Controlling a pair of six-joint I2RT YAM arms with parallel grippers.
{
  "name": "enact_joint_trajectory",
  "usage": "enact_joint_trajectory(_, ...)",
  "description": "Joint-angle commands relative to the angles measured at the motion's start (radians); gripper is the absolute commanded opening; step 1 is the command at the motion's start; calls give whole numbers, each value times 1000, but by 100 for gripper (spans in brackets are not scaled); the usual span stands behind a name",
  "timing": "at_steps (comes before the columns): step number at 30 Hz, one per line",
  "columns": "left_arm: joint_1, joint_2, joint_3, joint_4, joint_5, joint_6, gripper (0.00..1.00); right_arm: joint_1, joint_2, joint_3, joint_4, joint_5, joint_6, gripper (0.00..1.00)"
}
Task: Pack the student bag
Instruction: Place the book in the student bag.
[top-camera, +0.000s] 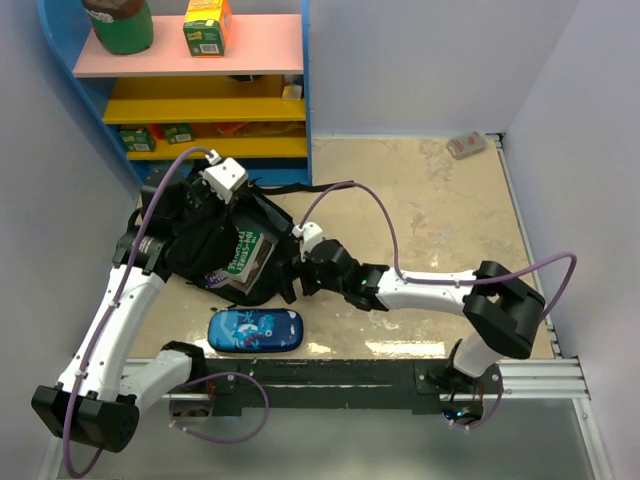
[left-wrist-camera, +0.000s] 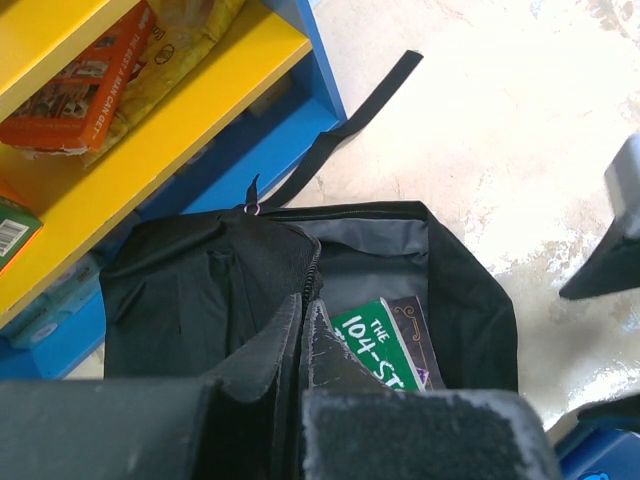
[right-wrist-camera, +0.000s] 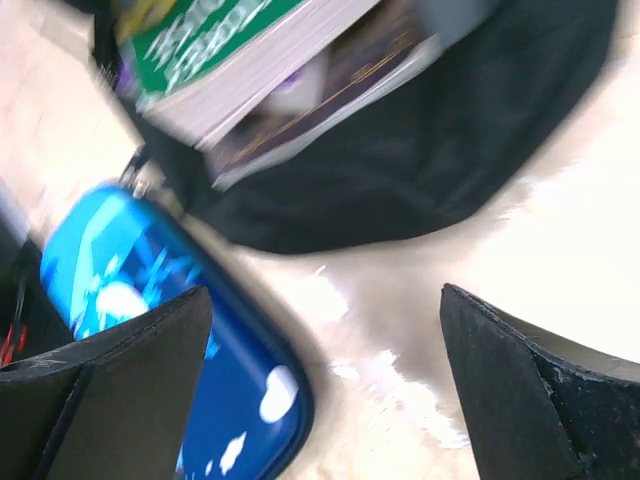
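Observation:
The student bag (top-camera: 190, 240) is a large black backpack lying on the table's left side, its zip opening facing right. A green book (top-camera: 245, 255) lies on a dark purple book in the opening. My left gripper (top-camera: 207, 200) is shut on the bag's fabric edge beside the zip; the left wrist view shows the fingertips (left-wrist-camera: 285, 325) pinching that flap, with the bag (left-wrist-camera: 190, 290) and the green book (left-wrist-camera: 375, 335) beyond. My right gripper (top-camera: 297, 272) is open and empty next to the bag's mouth. In the right wrist view it (right-wrist-camera: 322, 295) hovers between the blue pencil case (right-wrist-camera: 120, 290) and the bag (right-wrist-camera: 400, 170).
The blue pencil case (top-camera: 255, 330) lies near the front edge, below the bag. A blue shelf unit (top-camera: 200, 100) with yellow and pink shelves holding boxes stands behind the bag. A bag strap (left-wrist-camera: 360, 105) trails over the table. A small packet (top-camera: 467, 145) lies at the far right.

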Motion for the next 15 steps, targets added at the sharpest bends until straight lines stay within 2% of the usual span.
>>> enact_joint_trajectory(1,-2,-20,14,30,15,-8,0,7,44,-6,29,-225,-98,99)
enact_joint_trajectory(3,-2,-21,17,30,16,-11,0,5,77,-28,54,-265,-78,99)
enact_joint_trajectory(6,-2,-23,24,21,18,-11,0,-21,110,-78,198,-357,-31,98)
enact_joint_trajectory(7,-2,-23,29,16,16,-8,0,-28,129,-72,201,-425,-28,99)
enact_joint_trajectory(15,-2,-26,32,5,18,0,0,-30,244,-22,268,-592,-17,99)
